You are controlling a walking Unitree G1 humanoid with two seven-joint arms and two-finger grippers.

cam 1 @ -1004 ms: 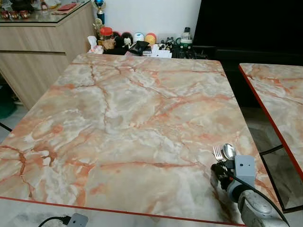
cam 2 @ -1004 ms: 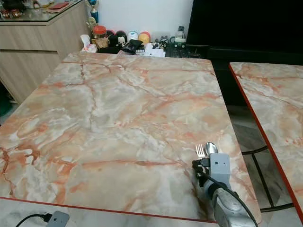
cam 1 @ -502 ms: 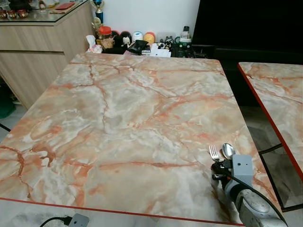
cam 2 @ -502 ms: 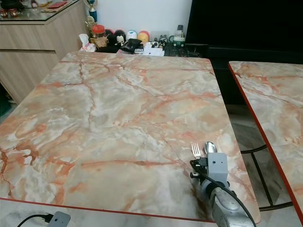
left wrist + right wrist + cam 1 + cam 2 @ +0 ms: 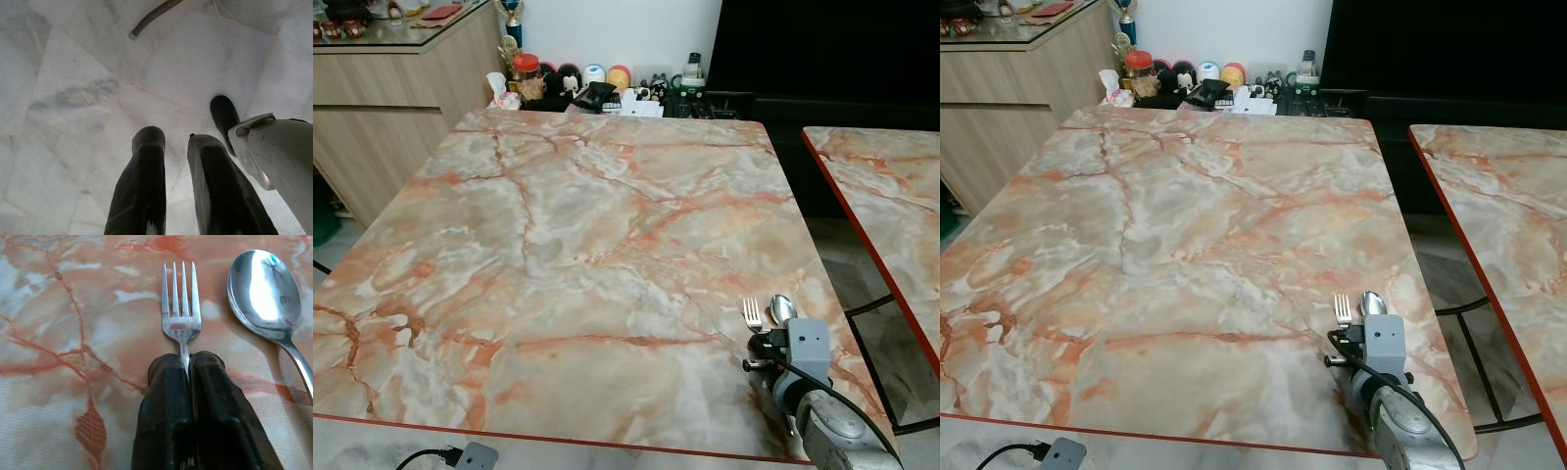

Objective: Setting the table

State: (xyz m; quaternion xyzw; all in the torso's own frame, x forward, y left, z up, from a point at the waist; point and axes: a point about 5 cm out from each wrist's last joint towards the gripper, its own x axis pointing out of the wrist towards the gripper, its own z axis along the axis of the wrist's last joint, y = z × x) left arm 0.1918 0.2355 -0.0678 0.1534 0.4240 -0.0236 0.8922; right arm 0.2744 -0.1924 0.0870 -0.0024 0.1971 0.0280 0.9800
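While the right tool (image 5: 188, 363) pinches the neck of a steel fork (image 5: 181, 303) between its two black fingers, the fork lies low over the near right corner of the table (image 5: 568, 225), tines pointing away from the robot. A steel spoon (image 5: 266, 289) lies just beside it on the right, bowl up, roughly parallel and not touching. To finish this placing well, the fork should probably be eased flat onto the marble, kept parallel to the spoon with a small gap, and let go only once it rests, so it does not skid on the glossy top or roll toward the edge. The table is pink and grey marble with orange veins and a thin red rim. A second, matching table (image 5: 881, 186) stands to the right, well apart. Beyond the far edge sit small jars and figurines (image 5: 578, 83), a wooden cabinet (image 5: 382, 108) to the left, and a large dark screen (image 5: 832, 49). The left tool (image 5: 176, 142) hangs idle over pale floor tiles (image 5: 73, 98), fingers slightly apart and holding nothing.
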